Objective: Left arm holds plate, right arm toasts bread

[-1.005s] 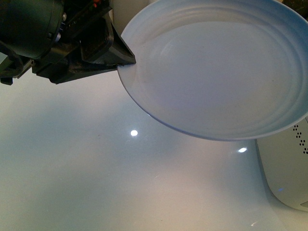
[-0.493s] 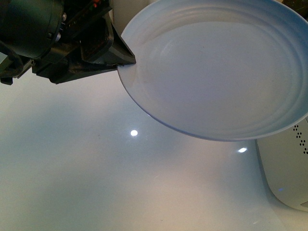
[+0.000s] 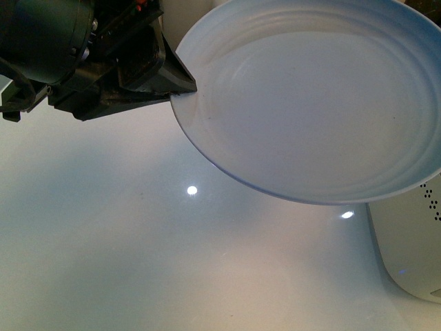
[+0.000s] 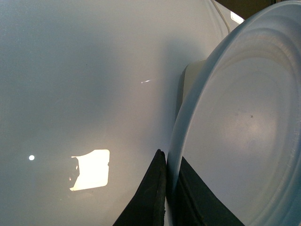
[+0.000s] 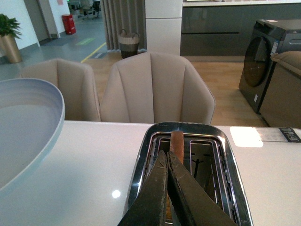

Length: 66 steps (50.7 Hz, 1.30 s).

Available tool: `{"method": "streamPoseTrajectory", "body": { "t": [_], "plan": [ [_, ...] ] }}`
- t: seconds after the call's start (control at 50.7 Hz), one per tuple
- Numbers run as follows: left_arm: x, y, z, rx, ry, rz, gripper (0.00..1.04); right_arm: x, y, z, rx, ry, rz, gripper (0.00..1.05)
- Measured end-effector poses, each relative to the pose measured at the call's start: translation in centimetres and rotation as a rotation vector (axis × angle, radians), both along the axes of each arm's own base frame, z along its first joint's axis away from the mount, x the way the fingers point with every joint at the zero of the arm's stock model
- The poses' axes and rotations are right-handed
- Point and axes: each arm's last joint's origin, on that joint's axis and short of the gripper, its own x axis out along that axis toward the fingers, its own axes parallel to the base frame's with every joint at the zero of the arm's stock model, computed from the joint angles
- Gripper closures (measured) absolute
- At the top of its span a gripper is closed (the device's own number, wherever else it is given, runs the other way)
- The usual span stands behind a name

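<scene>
Both closed: left pincer on plate rim, right pincer empty above bread in toaster.

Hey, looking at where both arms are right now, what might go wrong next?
1. The left gripper holds the plate by one spot on its rim, off the table; it may pivot or slip in the jaws.
2. The plate overlaps the toaster in the front view; lowering it could knock the toaster.
3. The right gripper has its jaws seemingly closed empty above the bread in the slot; they may bump it.
</scene>
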Motion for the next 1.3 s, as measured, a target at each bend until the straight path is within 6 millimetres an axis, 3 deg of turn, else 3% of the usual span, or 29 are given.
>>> {"method": "streamPoseTrajectory", "body": {
  "t": [0.118, 0.158, 0.374, 0.749, 1.301],
  "plan": [
    [0.01, 0.01, 0.00, 0.001, 0.000, 0.001, 1.02, -0.01, 0.00, 0.00, -0.001, 0.000, 0.000, 1.02],
    [0.00, 0.01, 0.01, 0.000, 0.000, 0.001, 1.02, -0.01, 0.00, 0.00, -0.001, 0.000, 0.000, 0.98],
    [0.00, 0.00, 0.01, 0.000, 0.000, 0.001, 1.02, -0.01, 0.00, 0.00, -0.001, -0.001, 0.000, 0.57],
    [0.00, 0.00, 0.01, 0.000, 0.000, 0.001, 1.02, -0.01, 0.00, 0.00, 0.000, -0.001, 0.000, 0.08],
    [0.00, 0.00, 0.01, 0.000, 0.000, 0.001, 1.02, -0.01, 0.00, 0.00, -0.001, -0.001, 0.000, 0.09]
  ]
}}
